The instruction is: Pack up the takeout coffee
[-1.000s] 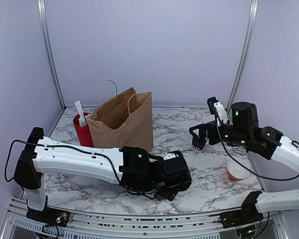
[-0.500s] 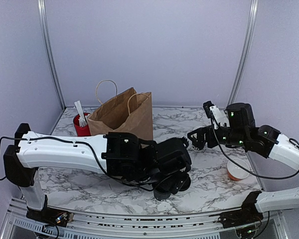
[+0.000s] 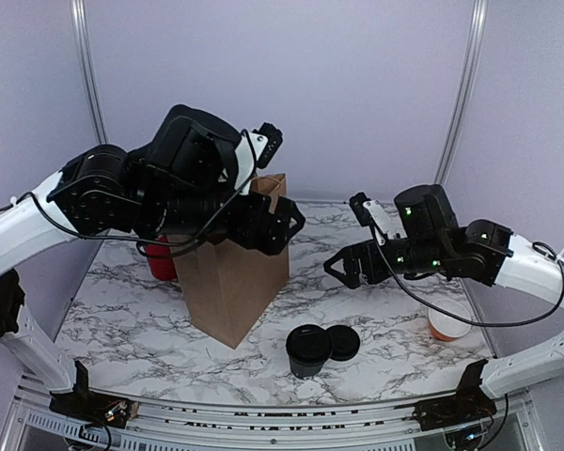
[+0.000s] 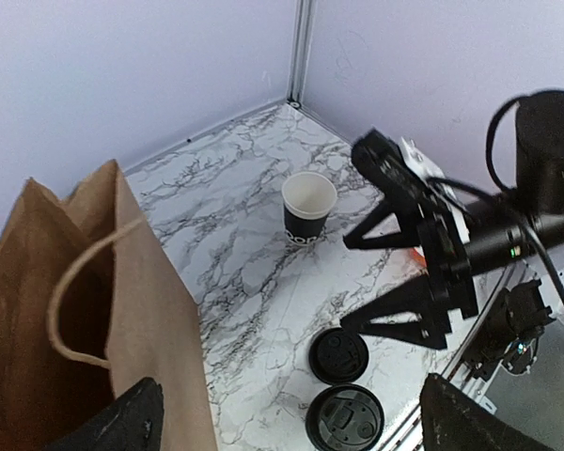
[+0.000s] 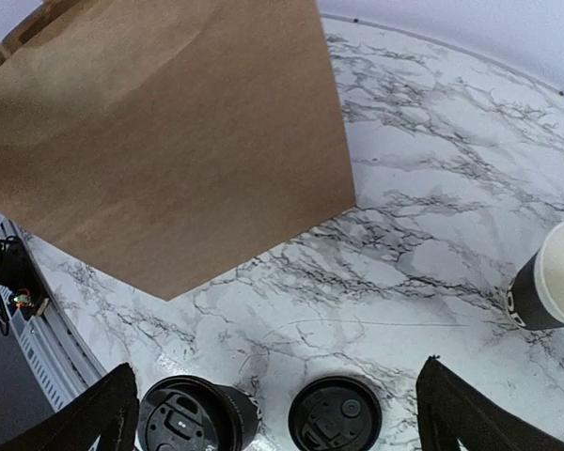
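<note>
Here takeout coffee (image 3: 307, 349) sits below left gripper (image 4: 291, 385), right gripper (image 5: 274, 365) (both open, seemingly empty).

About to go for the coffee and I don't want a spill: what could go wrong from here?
1. The loose lid lies close beside the lidded black cup; the open right end effector could nudge either one on the way down.
2. The left arm hangs over the paper bag, crowding its mouth.
3. The bag stands free and might tip if bumped.
</note>
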Robot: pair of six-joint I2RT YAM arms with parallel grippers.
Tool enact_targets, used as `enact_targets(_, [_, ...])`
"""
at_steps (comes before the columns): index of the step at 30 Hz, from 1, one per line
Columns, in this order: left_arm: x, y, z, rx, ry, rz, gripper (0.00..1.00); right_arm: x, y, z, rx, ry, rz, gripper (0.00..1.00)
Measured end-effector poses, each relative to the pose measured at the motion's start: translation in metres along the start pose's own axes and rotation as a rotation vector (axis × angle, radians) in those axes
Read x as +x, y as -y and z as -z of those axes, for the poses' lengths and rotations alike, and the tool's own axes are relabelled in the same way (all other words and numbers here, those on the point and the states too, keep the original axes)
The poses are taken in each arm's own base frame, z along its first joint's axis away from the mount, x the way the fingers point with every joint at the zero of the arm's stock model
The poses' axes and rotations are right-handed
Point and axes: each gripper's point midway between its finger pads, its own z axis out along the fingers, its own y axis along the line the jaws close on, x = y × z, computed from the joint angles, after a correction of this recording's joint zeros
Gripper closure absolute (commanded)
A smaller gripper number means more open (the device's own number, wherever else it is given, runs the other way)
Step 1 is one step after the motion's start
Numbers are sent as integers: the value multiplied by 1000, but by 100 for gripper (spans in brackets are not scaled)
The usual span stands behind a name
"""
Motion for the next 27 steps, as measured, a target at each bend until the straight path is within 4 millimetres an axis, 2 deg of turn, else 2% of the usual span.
enact_targets(1, [-6,-11,6,-11,18,11,5,3,-11,-2,-12,-20,8,0])
enact_targets(6, [-26,-70,35,-91,102,75,4,21,-44,-10,-26,-107,23,2])
enact_targets(10, [-30,-121,53,-173,157,146,3,40,-65,-20,-6,-193,25,4])
enact_targets(15, [-34,-187,81,-286,245,255,2,74,-86,-29,47,-305,34,5])
enact_targets(17, [-34,-207,91,-314,274,294,2,88,-93,-31,78,-345,41,6])
enact_targets(19, [-33,-220,99,-332,298,322,2,101,-96,-33,120,-384,49,8])
enact_targets(22, [-32,-231,104,-336,314,344,2,116,-97,-32,165,-426,54,10])
enact_targets(27, [-18,-245,96,-349,296,375,1,132,-87,-31,229,-476,51,10])
